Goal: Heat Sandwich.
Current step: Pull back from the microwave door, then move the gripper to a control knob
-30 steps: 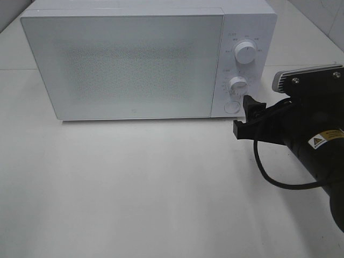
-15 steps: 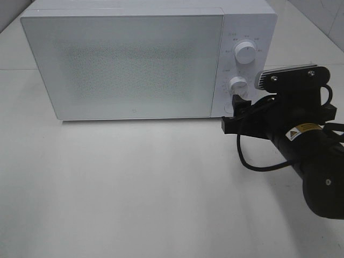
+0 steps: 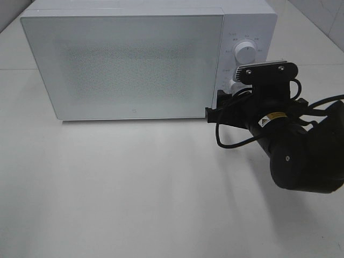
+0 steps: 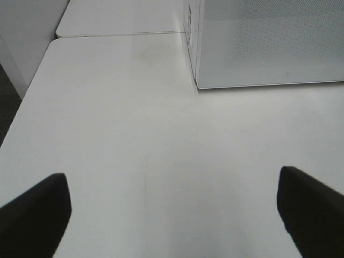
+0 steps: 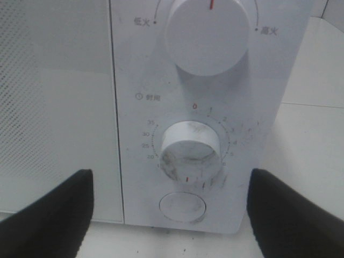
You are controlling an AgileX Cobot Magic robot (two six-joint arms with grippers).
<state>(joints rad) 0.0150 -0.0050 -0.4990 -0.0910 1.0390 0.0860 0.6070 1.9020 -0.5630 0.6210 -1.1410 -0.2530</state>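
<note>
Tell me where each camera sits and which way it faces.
Exterior high: mounted high, looking down at the microwave and table; right arm and right gripper show at the control panel.
Left wrist: on the left arm, looking across the table toward the microwave's corner; open left gripper frames it.
Right wrist: on the right arm, facing the control panel close up, timer knob centred; open gripper at the edges.
Shared: exterior high and right wrist both show the control panel.

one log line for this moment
right gripper open facing white round timer dial on white microwave | door shut | left gripper open above white table | sandwich not seen
</note>
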